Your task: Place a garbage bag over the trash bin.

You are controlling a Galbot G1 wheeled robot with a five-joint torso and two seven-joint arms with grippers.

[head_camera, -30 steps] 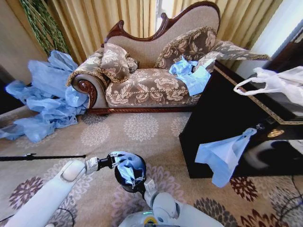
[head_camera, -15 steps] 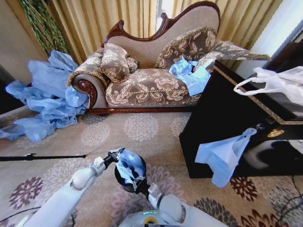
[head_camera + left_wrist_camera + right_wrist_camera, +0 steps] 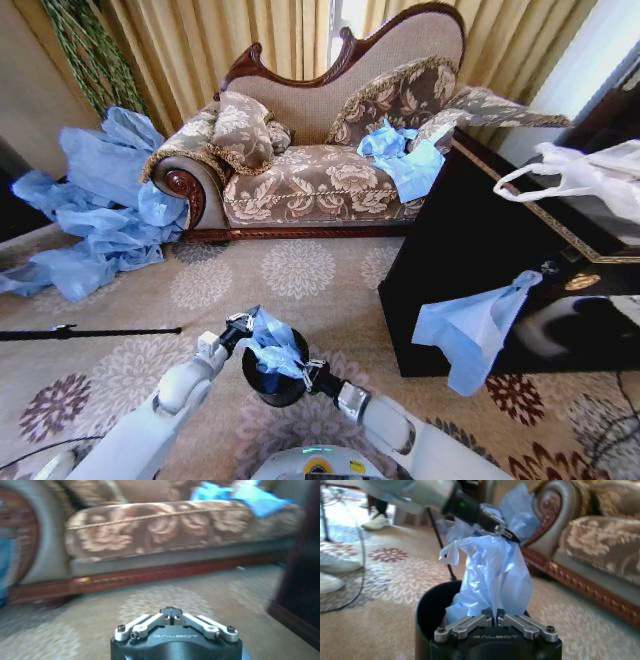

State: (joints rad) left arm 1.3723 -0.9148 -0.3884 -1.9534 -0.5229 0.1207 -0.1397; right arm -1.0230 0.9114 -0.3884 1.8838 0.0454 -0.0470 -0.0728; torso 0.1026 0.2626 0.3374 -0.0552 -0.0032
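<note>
both grippers, left (image 3: 243,322) and right (image 3: 309,374), clenched on garbage bag (image 3: 272,345) | bunched above trash bin (image 3: 272,385) | thin film could tear, or slip inside

Light-blue garbage bag (image 3: 272,345), black trash bin (image 3: 268,385), floral beige carpet (image 3: 300,275).

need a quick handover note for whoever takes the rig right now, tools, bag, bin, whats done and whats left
Left tool: shut on the garbage bag, pinching its top edge above the trash bin.
Right tool: shut on the garbage bag at the bin's near rim.
Bin: upright on the carpet in front of the sofa.
Done: bag gripped by both tools, bunched, lower part inside the bin.
Left: spread the mouth open and fold it over the rim.
</note>
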